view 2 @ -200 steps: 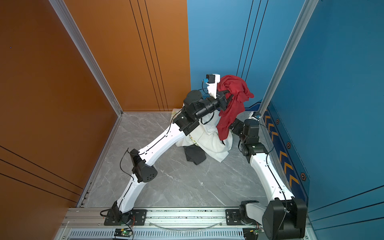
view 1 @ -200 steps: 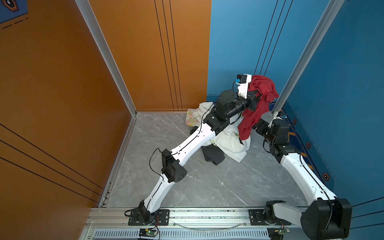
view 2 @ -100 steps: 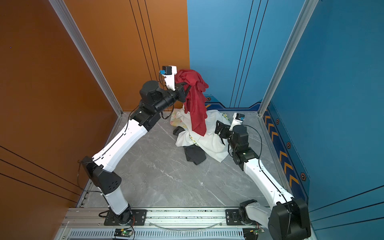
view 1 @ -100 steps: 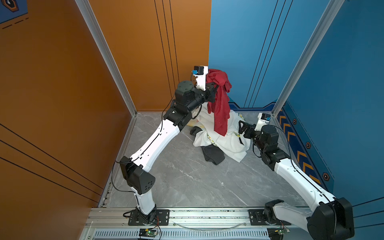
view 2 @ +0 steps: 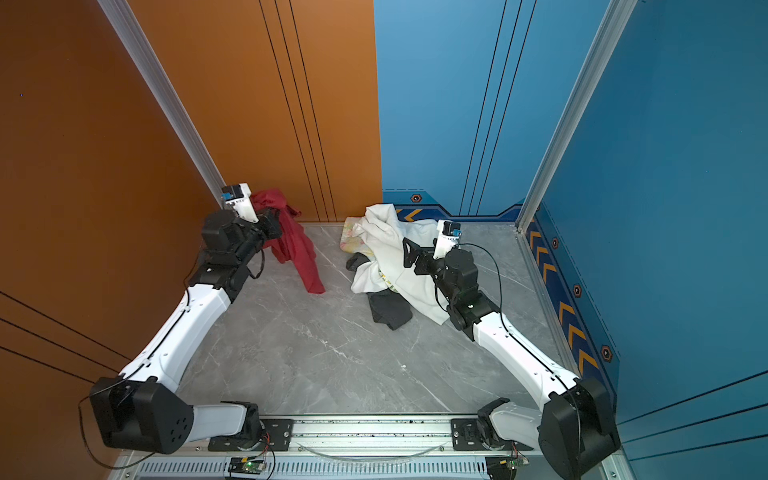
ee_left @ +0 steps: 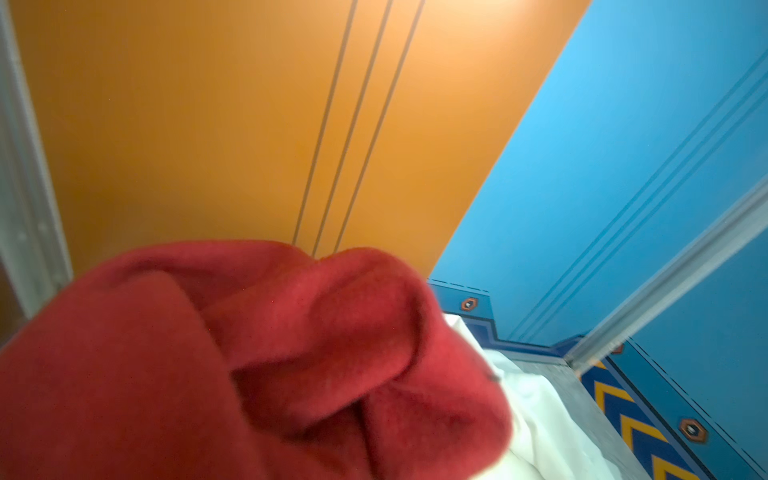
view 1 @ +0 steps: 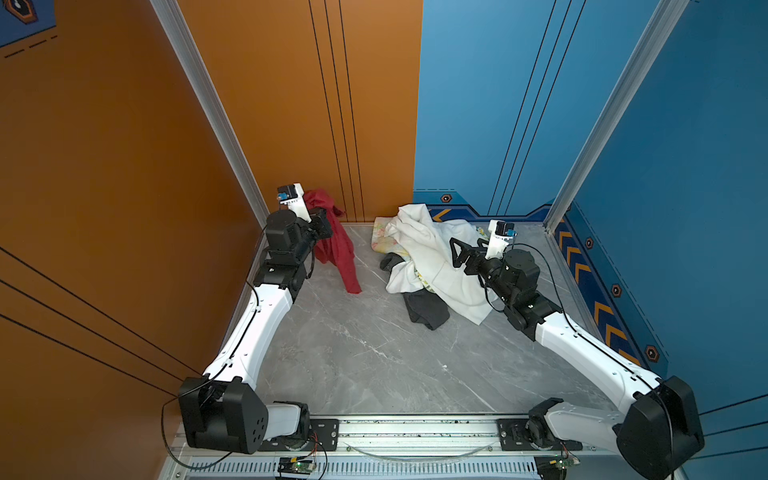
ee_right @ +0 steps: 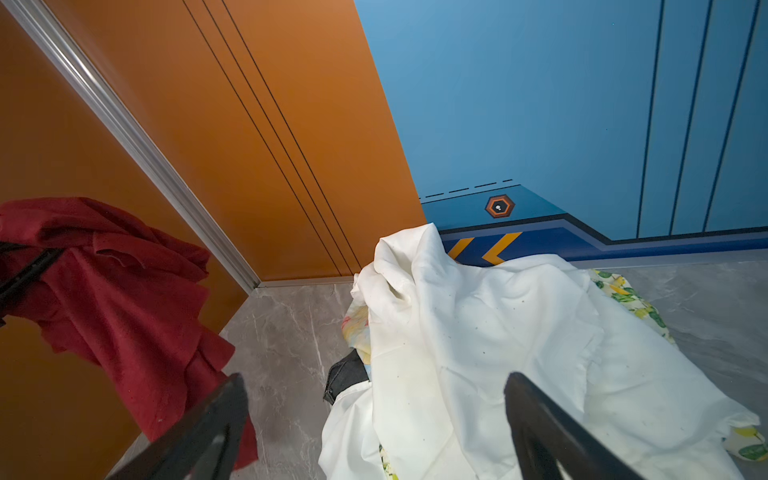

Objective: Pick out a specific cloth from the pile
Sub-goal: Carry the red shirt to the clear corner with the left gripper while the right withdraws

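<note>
— Over on the left, against the orange wall (view 1: 291,104), what has that arm got?
— The left gripper (view 1: 325,223) is raised above the grey marbled table (view 1: 374,357) and clenched on the cloth (view 1: 338,249). The dark red fabric is bunched over the jaws and hangs down from them in a long fold. Blurred red folds fill the lower part of the left wrist view, so the fingers are hidden there.
— Does the cloth reach the table?
— Its lower tip comes down to about the surface in both top views, but I cannot tell whether it touches. It hangs clear of the pile (view 1: 432,266), with a strip of bare table between them.
— And the middle?
— The pile lies toward the back, by the blue wall (view 1: 498,104). A large white cloth (view 1: 424,241) covers most of it. A floral piece (view 1: 381,236) shows at its left rear edge, and a dark grey cloth (view 1: 428,311) sticks out at the front.
— Then the right?
— The right gripper (view 1: 467,251) hovers just above the white cloth's right half, pointing left across it. Its jaws stand wide apart and hold nothing. In the right wrist view the two black fingers (ee_right: 208,428) frame the white fabric.
</note>
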{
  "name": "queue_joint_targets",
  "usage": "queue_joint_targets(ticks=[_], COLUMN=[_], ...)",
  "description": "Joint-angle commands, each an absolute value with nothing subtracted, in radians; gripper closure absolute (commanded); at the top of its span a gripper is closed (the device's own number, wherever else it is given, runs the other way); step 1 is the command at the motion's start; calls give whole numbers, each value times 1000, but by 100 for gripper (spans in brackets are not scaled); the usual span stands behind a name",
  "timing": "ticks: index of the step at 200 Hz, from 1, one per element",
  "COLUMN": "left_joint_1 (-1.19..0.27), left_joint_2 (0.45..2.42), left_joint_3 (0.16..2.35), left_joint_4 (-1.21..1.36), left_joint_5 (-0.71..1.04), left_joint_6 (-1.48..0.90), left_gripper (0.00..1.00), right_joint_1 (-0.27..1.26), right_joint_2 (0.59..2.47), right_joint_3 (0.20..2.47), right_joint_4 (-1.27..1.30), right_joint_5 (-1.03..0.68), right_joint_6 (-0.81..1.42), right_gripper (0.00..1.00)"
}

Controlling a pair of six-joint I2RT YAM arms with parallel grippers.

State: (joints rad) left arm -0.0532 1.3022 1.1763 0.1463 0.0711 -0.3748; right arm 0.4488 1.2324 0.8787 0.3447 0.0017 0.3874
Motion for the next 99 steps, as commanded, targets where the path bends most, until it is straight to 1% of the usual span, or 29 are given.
queue_joint_targets(ticks=[1,20,42,74,99], left_joint_1=[13,78,118,124,121], left_joint_2=[1249,1252,1284,1353,1430], left_joint_3=[1139,1125,1125,1137,1179], left_joint_4=[233,250,293,411,452], left_joint_5=[15,23,26,-15,-35], left_joint_6=[-377,-374,-366,-334,-308], left_gripper=[100,100,100,100,100], right_joint_1=[468,479,489,491,490], right_joint_2=[1260,1286,1315,1363,1391], right_joint_3=[902,900,902,908,914], right_joint_4=[379,393,412,429,431], right_joint_5=[-35,-50,-72,-91,-108], right_joint_6=[341,336,331,325,320], right_gripper=[3,3,3,3,3])
